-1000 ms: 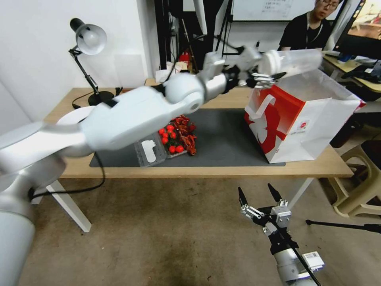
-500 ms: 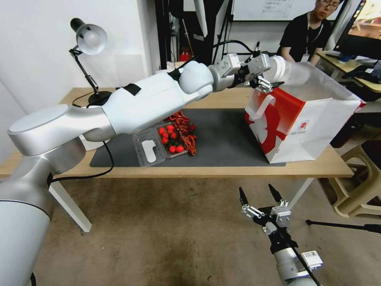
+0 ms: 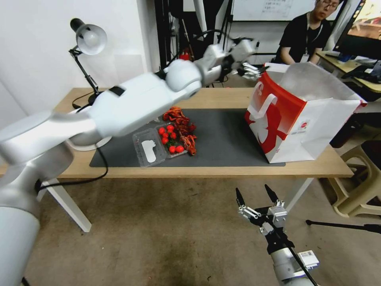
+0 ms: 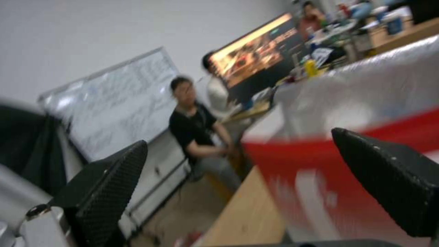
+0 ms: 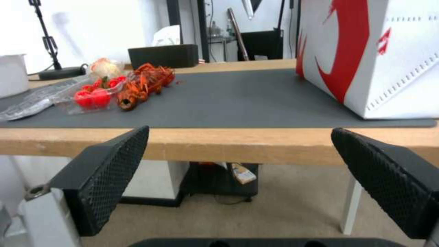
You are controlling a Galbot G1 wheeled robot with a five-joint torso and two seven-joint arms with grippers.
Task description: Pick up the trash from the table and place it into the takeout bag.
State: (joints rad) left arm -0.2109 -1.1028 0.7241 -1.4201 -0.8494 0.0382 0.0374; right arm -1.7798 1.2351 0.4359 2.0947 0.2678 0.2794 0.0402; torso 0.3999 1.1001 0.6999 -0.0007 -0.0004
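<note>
Two hands showing: left hand point(image 3: 248, 67) is hovering spread open and empty beside the bag point(image 3: 305, 119) rim, right hand point(image 3: 258, 196) is hanging open in front of the table point(image 3: 222, 171). Bag is standing upright on the mat point(image 3: 222, 139), clear tray point(image 3: 158, 143) with red leftovers is lying at the mat's left.

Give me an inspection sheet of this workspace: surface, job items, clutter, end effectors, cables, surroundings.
Surface: light-wood table with a dark grey mat.
Job's things: takeout bag upright at the mat's right end, mouth open; clear food container open on the mat, holding red tomatoes.
Clutter: red crayfish leftovers beside the container; desk lamp at the table's back left.
End effectors: left end effector raised just left of the bag's rim, open, empty; right end effector low in front of the table, open, empty.
Cables: black cable looping from the left arm at the table's front left.
Surroundings: beige plastic stool at right.
</note>
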